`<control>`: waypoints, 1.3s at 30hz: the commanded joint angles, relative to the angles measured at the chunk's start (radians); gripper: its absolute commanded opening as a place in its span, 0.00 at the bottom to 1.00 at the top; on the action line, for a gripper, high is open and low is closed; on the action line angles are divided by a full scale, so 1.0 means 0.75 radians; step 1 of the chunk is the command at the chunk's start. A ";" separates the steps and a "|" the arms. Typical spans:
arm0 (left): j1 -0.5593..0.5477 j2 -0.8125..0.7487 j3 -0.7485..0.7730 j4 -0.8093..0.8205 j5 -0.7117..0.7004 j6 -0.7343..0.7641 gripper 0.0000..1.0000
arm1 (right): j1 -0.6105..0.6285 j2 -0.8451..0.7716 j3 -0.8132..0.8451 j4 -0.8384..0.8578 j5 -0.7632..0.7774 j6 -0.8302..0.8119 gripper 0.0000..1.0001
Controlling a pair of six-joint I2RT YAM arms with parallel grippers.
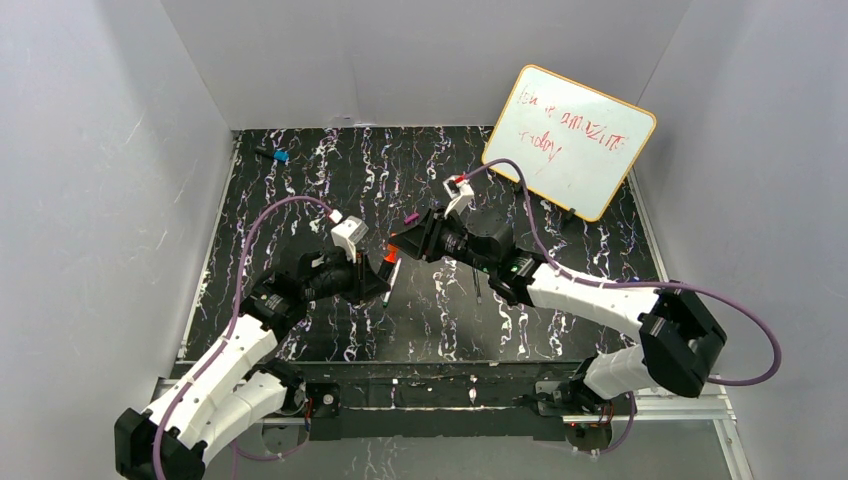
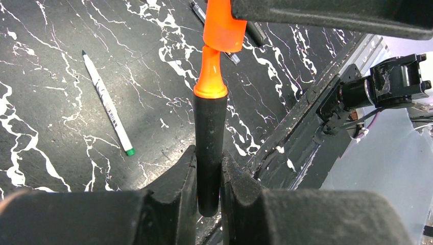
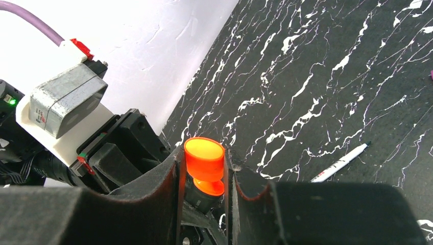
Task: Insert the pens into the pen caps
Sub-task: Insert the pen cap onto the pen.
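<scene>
Pinching marker [image 2: 209,148], left jaws, cap [image 3: 204,159], right jaws

One thick black marker [image 2: 209,143] with an orange tip is in view, together with two slim pens: one white pen [image 2: 107,104] and one dark pen [image 1: 477,287]. Three caps can be counted: one orange cap [image 3: 204,155], one purple cap [image 1: 410,218] and one blue cap [image 1: 281,156], the last beside a small dark object [image 1: 262,152] too small to identify. There is one whiteboard [image 1: 570,140], and two grippers, the left gripper [image 2: 209,158] and the right gripper [image 3: 203,157].
</scene>
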 commanded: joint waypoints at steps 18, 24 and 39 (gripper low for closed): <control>-0.001 -0.047 0.045 0.003 -0.025 0.018 0.00 | 0.010 -0.081 -0.096 -0.002 -0.043 0.007 0.01; -0.001 -0.055 0.046 0.014 -0.022 0.020 0.00 | 0.024 -0.053 -0.098 0.039 -0.041 0.050 0.01; -0.001 -0.055 0.057 0.057 -0.051 0.002 0.00 | 0.107 0.035 -0.049 0.065 0.030 0.089 0.01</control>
